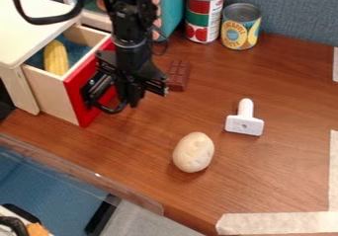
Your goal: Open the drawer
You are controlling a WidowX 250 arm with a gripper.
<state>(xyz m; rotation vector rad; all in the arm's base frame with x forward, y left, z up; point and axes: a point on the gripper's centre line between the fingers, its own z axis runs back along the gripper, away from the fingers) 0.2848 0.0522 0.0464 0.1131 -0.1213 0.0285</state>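
The black gripper [134, 91] hangs pointing down right at the front of the drawer, overlapping part of its red face [80, 101]. How its fingers stand cannot be made out. The wooden drawer [53, 94] is pulled out of the cream cabinet [26, 32], and a yellow corn cob [56, 58] lies inside it. A black curved handle [112, 109] shows low on the red face, close beside the gripper; whether they touch is unclear.
A brown chocolate bar [179, 75] lies just right of the gripper. Two cans, one red and green [203, 14] and one yellow [240, 26], stand at the back. A white T-shaped tool [245, 121] and a potato [193, 152] lie on the table [284, 87].
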